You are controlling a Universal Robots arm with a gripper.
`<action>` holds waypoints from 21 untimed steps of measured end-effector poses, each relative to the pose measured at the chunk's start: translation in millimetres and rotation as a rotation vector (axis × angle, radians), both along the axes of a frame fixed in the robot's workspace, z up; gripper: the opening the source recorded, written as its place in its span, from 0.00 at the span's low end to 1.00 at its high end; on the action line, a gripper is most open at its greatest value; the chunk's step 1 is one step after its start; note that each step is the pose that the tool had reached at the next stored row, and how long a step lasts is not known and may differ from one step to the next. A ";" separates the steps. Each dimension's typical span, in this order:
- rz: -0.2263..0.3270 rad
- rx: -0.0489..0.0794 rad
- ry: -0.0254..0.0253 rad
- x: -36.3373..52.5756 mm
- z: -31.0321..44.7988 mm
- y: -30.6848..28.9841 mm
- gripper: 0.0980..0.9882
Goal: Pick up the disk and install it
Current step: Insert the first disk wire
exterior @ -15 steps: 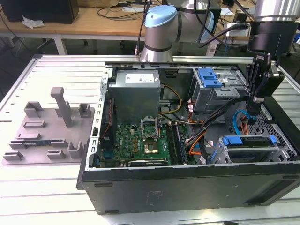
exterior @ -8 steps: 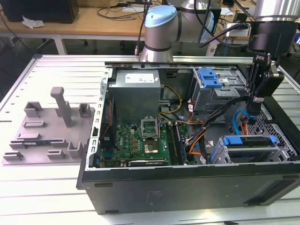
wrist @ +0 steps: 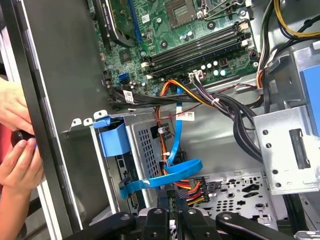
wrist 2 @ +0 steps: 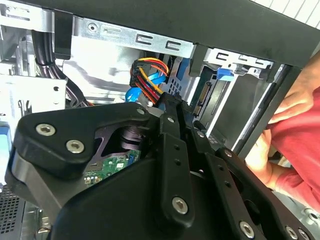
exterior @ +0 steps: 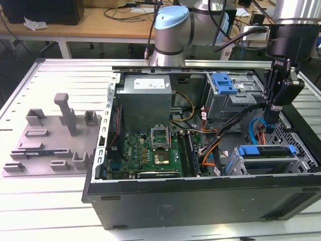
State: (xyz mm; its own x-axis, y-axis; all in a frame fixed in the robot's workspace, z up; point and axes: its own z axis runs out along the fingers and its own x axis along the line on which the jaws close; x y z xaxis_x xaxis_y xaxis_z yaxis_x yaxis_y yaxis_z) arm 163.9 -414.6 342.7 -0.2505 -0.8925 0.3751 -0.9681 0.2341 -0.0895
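Gripper (exterior: 271, 122) hangs over the open case (exterior: 200, 201), fingers closed on something. Disk (exterior: 267, 153) sits in the cage (exterior: 302, 161) nearby, untouched.

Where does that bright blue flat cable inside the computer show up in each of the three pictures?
Exterior view: the blue flat cable curls beside the gripper, toward the exterior view's right.
Second wrist view: it sits against the red-yellow wires, beyond the gripper.
First wrist view: it loops just past the gripper.
Shared landmark: the black gripper.
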 end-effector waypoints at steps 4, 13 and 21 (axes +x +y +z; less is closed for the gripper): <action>0.000 0.008 0.0000 0.0 1.5 -6.4 0.08; 0.001 0.044 -0.0004 0.1 4.4 -18.7 0.08; 0.010 0.060 -0.0015 0.7 5.6 -31.2 0.08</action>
State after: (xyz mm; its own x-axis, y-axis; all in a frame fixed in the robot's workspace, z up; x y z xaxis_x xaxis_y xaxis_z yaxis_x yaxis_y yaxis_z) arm 164.6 -445.8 348.3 -0.2416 -0.9161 0.3201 -0.9704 0.2290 -0.0770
